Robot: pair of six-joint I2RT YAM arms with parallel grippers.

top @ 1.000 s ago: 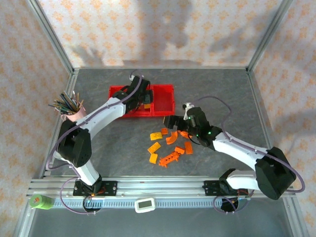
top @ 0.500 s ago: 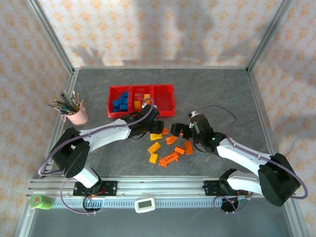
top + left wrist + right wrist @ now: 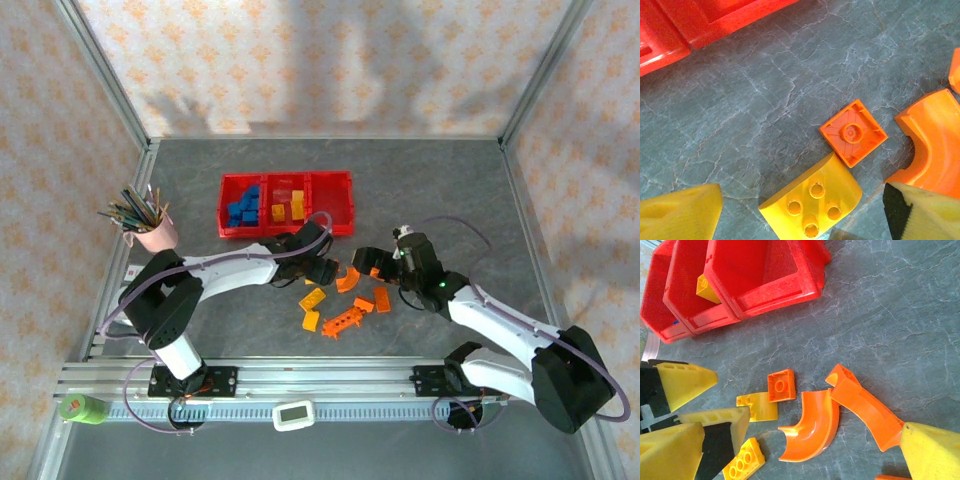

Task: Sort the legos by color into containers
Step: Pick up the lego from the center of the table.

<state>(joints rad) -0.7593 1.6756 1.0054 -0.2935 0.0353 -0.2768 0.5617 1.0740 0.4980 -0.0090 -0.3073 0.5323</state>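
Yellow curved brick (image 3: 812, 202) lies studs-up on table (image 3: 450, 190), between left gripper (image 3: 802, 217) jaws; jaws spread, no contact. Orange square plate (image 3: 853, 132) just beside brick. Right gripper (image 3: 800, 455) spread wide over curved orange pieces (image 3: 810, 427), holding nothing. Containers (image 3: 332, 205): blue legos (image 3: 243, 208) in left bin, yellow legos (image 3: 285, 208) in middle bin.

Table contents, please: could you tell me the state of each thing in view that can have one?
Left gripper: open, empty.
Right gripper: open, empty.
Left bin: holds blue bricks.
Middle bin: holds yellow bricks.
Right bin: empty.
Orange bricks: loose on table.
Yellow curved brick: studs up, on table.
Pencil cup: upright, full.
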